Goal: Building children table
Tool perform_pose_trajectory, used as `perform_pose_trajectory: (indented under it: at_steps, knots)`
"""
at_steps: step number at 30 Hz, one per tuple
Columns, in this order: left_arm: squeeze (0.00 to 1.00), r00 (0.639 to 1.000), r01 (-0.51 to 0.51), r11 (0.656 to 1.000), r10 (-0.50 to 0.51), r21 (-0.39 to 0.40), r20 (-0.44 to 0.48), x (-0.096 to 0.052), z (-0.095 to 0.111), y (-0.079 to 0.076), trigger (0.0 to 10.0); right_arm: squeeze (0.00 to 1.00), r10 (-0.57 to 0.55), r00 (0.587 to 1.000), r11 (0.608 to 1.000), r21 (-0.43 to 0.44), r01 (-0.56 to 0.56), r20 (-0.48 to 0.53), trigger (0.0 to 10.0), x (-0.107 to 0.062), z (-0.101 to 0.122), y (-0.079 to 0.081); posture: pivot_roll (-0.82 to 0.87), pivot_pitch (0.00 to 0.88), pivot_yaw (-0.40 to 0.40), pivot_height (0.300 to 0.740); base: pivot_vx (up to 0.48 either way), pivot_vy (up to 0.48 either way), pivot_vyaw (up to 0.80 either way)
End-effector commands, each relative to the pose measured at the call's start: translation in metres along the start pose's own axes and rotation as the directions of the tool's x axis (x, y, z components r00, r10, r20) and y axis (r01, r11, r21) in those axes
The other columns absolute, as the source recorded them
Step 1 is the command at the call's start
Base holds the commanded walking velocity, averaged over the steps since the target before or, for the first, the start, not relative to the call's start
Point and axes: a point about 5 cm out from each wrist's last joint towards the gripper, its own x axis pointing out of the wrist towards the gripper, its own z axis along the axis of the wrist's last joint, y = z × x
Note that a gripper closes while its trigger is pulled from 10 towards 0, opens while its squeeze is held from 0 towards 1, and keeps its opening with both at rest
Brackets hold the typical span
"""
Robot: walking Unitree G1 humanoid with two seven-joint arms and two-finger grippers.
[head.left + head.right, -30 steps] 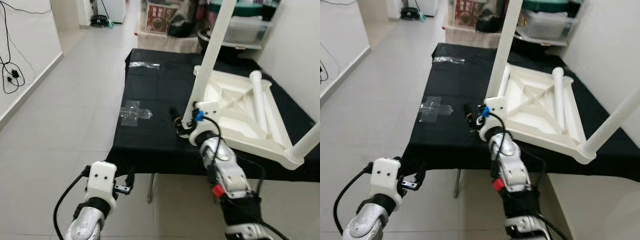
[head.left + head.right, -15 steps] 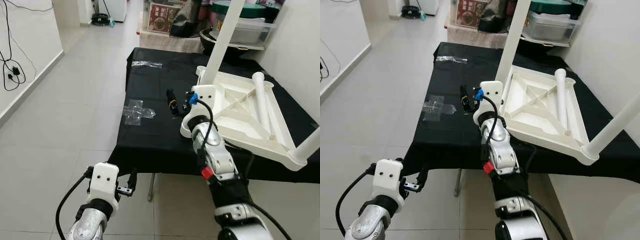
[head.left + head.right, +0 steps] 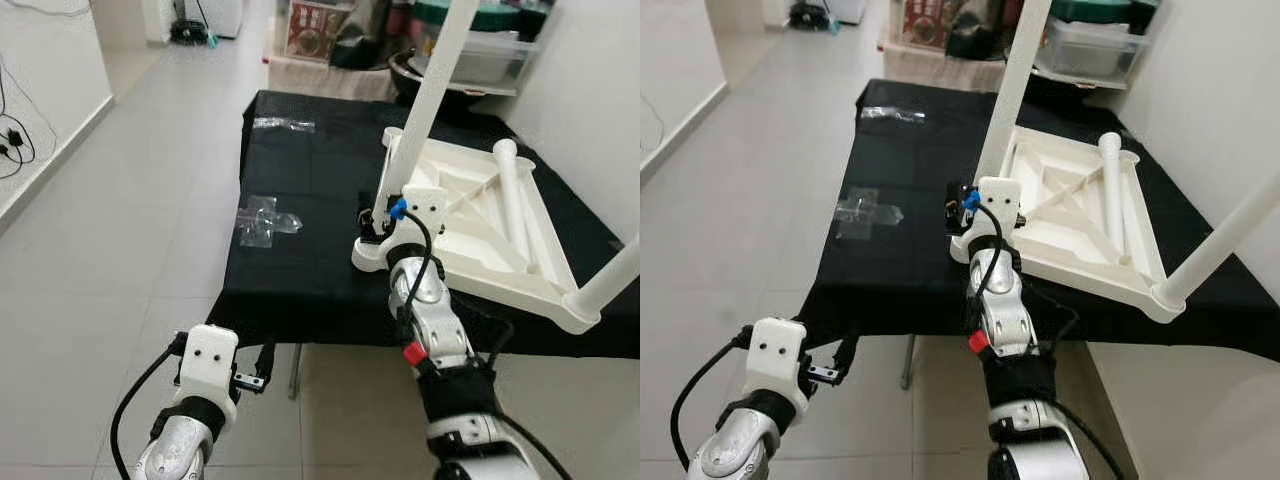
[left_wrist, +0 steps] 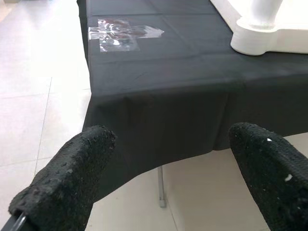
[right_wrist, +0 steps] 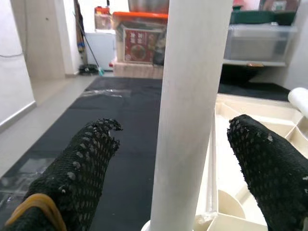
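Just ahead of my right gripper (image 5: 163, 159), whose black fingers (image 5: 79, 168) are showing a meshed, pebbly texture, a plain white table leg (image 5: 185, 110) is standing up from the white upturned tabletop (image 3: 480, 225). Under both, a black cloth (image 3: 300, 200) is covering the work table, with clear glossy strips of tape stuck to it beyond my left gripper (image 4: 168, 168). My arms are showing silver, with white wrist housings (image 3: 205, 362).

Black-draped surface (image 3: 300, 270) on a grey tiled floor (image 3: 120, 200), upturned white children's table (image 3: 480, 225) lying on it, two patches of clear tape beside.
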Motion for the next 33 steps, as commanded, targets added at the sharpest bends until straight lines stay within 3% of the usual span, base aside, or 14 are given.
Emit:
perform_pose_trajectory:
  at_steps: [1, 11, 16, 19, 22, 23, 33]
  knots:
    - [0.0, 1.0, 0.009, 1.0, -0.009, 0.002, -0.014, -0.001, -0.001, -0.001, 10.0, 0.0, -0.044, 0.999, 0.999, -0.002, 0.044, -0.022, 10.0, 0.008, -0.002, -0.004, 0.13, 0.117, -0.146, 0.74, 0.0, 0.0, 0.0]
    - [0.0, 1.0, 0.013, 1.0, -0.013, 0.004, -0.014, -0.002, -0.001, -0.002, 10.0, 0.0, -0.144, 0.988, 0.99, -0.003, 0.144, -0.054, 10.0, 0.028, 0.003, -0.011, 0.13, 0.124, -0.146, 0.74, 0.0, 0.0, 0.0]
    - [0.0, 1.0, 0.017, 1.0, -0.017, 0.005, -0.014, -0.002, -0.001, -0.002, 10.0, 0.0, -0.115, 0.988, 0.993, 0.022, 0.118, -0.102, 10.0, 0.036, 0.005, 0.003, 0.13, 0.125, -0.149, 0.74, 0.0, 0.0, 0.0]
    - [0.0, 1.0, 0.016, 1.0, -0.016, 0.003, -0.016, -0.002, -0.001, -0.003, 10.0, 0.0, -0.039, 0.99, 0.998, 0.036, 0.044, -0.136, 10.0, 0.036, 0.004, 0.028, 0.13, 0.126, -0.15, 0.74, 0.0, 0.0, 0.0]
    - [0.0, 1.0, 0.016, 1.0, -0.016, 0.002, -0.017, -0.002, -0.001, -0.003, 10.0, 0.0, -0.022, 0.99, 0.999, 0.027, 0.026, -0.136, 10.0, 0.035, 0.005, 0.034, 0.13, 0.127, -0.152, 0.74, 0.0, 0.0, 0.0]
    - [0.0, 1.0, 0.016, 1.0, -0.016, 0.002, -0.017, -0.002, -0.001, -0.003, 10.0, 0.0, -0.006, 0.99, 1.0, 0.017, 0.008, -0.138, 0.0, 0.035, 0.004, 0.039, 0.13, 0.128, -0.152, 0.74, 0.0, 0.0, 0.0]
    - [0.0, 1.0, 0.018, 1.0, -0.018, -0.005, -0.014, -0.002, 0.0, -0.004, 10.0, 0.0, 0.043, 0.991, 0.998, 0.042, -0.038, -0.126, 0.0, 0.035, 0.006, 0.045, 0.12, 0.124, -0.15, 0.74, 0.0, 0.0, 0.0]
